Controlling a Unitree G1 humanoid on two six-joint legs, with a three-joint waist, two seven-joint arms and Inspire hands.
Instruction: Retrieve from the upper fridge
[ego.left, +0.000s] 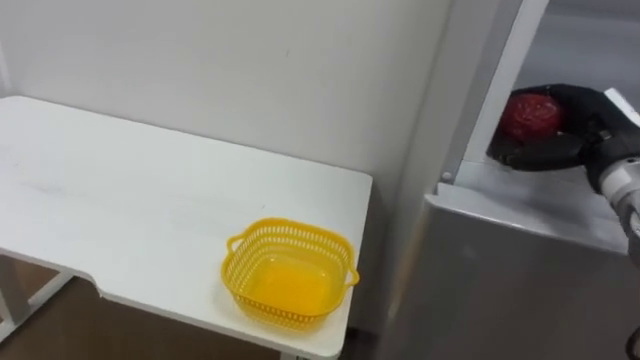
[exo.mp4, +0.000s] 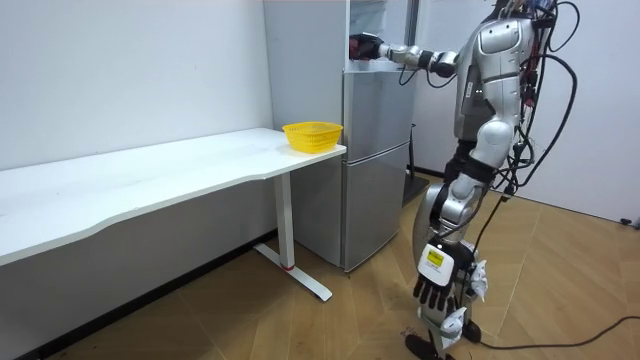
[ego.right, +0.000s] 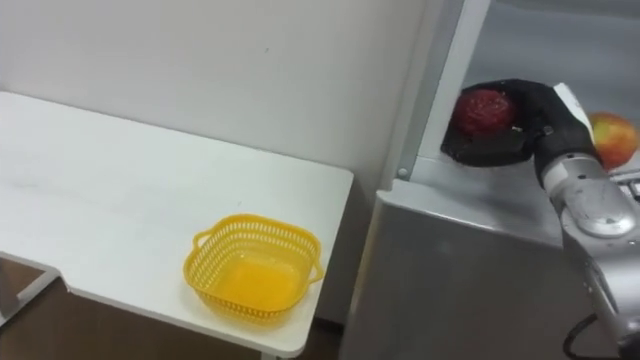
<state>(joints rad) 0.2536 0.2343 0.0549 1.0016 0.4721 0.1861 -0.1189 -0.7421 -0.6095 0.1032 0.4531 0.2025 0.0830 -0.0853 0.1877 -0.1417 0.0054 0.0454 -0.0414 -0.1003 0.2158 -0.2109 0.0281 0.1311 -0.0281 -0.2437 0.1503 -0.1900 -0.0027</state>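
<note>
Robot stood on the wooden floor (exo.mp4: 330, 330) facing the grey fridge (exo.mp4: 375, 150), body close to its front, right arm stretched out level into the upper compartment (ego.right: 560, 40), which stood open. Right hand (ego.right: 535, 118) was at the compartment's front edge, fingers and thumb curled round a dark red fruit (ego.right: 484, 110), clamped on it from the side and below. The fruit sat in that grasp just above the compartment's bottom ledge; whether it touched the ledge could not be told. A second fruit, a red-and-yellow fruit (ego.right: 613, 138), lay farther inside the compartment, just behind the wrist of the right hand and partly hidden by it. Left hand (exo.mp4: 433, 290) hung low beside the legs in the room view, fingers loose and pointing down, holding nothing. The lower door of the fridge was closed. A white table (ego.left: 120, 200) stood just beside the fridge on the robot's left, its long side against the wall. A yellow basket (ego.left: 288, 272) sat upright on the table's near corner, the corner closest to the fridge, near the table's edge and well below the level of the raised hand. The basket had a lattice wall and a small handle at each end.
</note>
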